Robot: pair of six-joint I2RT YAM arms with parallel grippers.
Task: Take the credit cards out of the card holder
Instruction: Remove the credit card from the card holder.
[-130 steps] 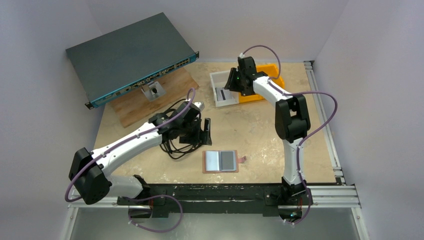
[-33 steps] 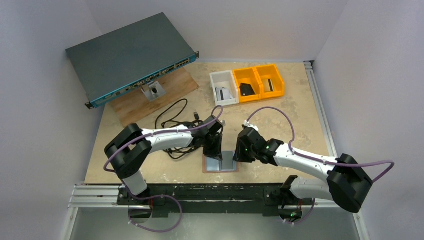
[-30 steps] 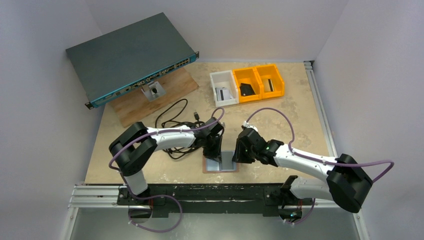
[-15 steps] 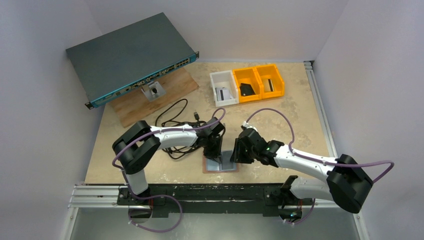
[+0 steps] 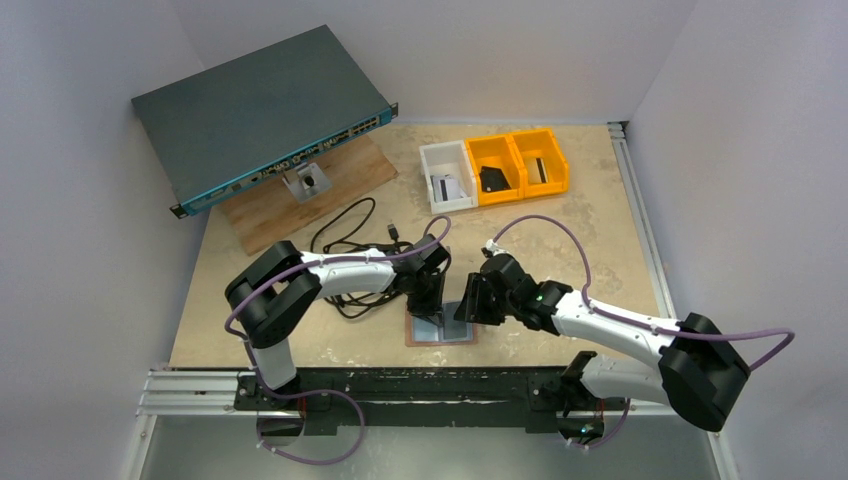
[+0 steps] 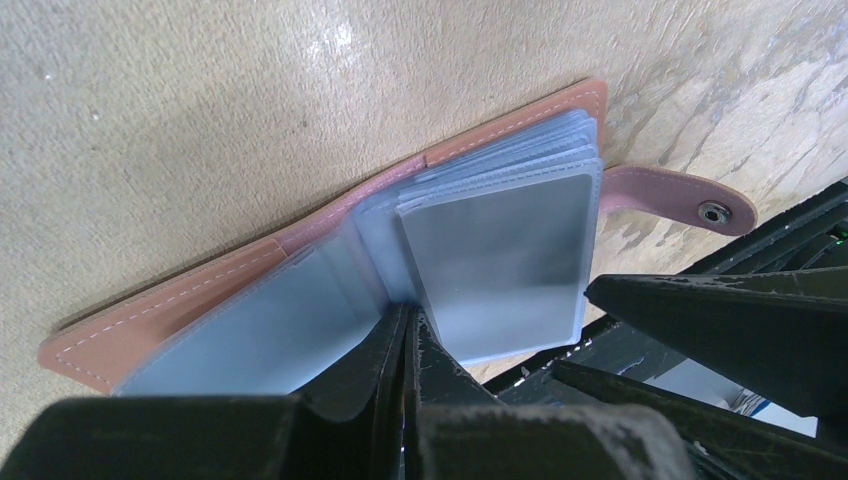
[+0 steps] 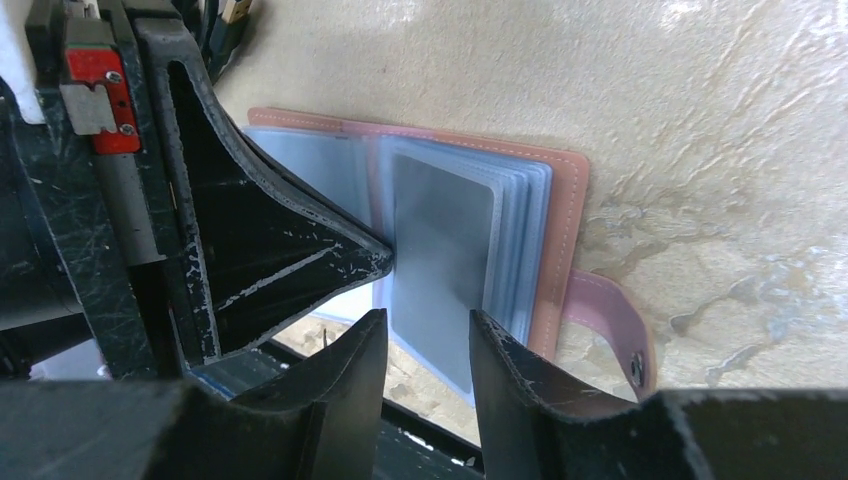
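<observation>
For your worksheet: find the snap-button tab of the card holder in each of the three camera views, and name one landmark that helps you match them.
Top external: the snap-button tab is barely visible, low centre, just beyond the card holder's right edge.
Left wrist: right side, mid-height, tab lying flat on the table.
Right wrist: lower right, tab beside the stacked clear pockets.
Shared landmark: the dark grey card in the top pocket.
</observation>
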